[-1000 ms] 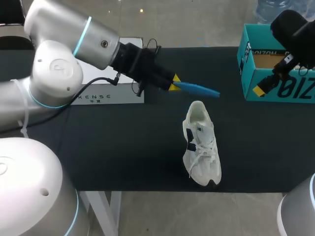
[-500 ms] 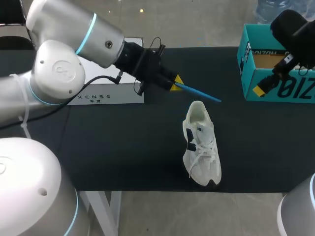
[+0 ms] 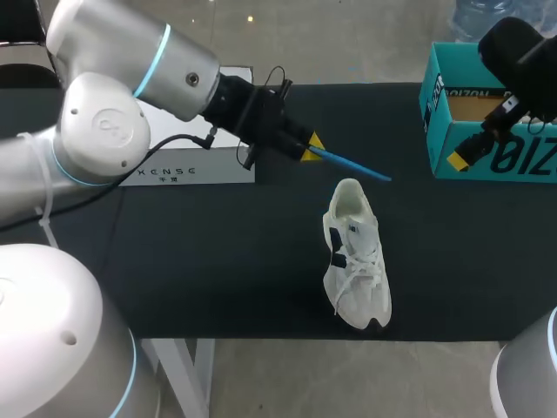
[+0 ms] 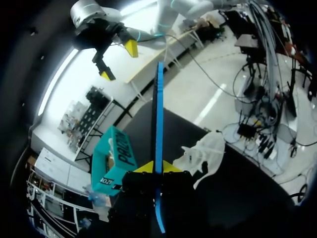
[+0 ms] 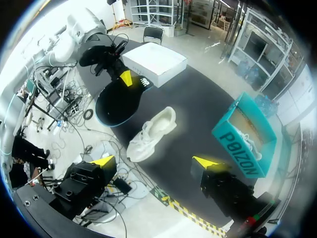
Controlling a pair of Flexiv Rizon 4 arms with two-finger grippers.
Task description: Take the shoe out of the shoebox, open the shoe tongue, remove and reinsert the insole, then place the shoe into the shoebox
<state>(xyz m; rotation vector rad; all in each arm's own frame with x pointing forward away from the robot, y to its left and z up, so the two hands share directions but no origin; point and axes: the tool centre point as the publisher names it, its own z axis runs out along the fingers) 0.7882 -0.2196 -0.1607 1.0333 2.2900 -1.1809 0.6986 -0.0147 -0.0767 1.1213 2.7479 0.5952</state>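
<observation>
While the black table (image 3: 218, 261) carries the teal shoebox (image 3: 432, 104) at its far right corner and a white box (image 3: 187, 165) far left, the white shoe (image 3: 355, 257) lies mid-table, toe near the front edge, with bare surface on both sides. The left gripper (image 4: 157, 167) is clamped on the thin blue insole (image 4: 159, 114), just beyond the heel. The right gripper (image 5: 154, 162) is spread wide and holds nothing, beside the shoebox.

Our right arm (image 3: 518, 52) covers a part of the shoebox (image 3: 522, 161), and the picture's edge cuts the box on its side away from the shoe (image 3: 355, 252). The insole (image 3: 348, 161) has one end hidden inside our left gripper (image 3: 310, 145). What lies inside the shoebox looks like another white shoe.
</observation>
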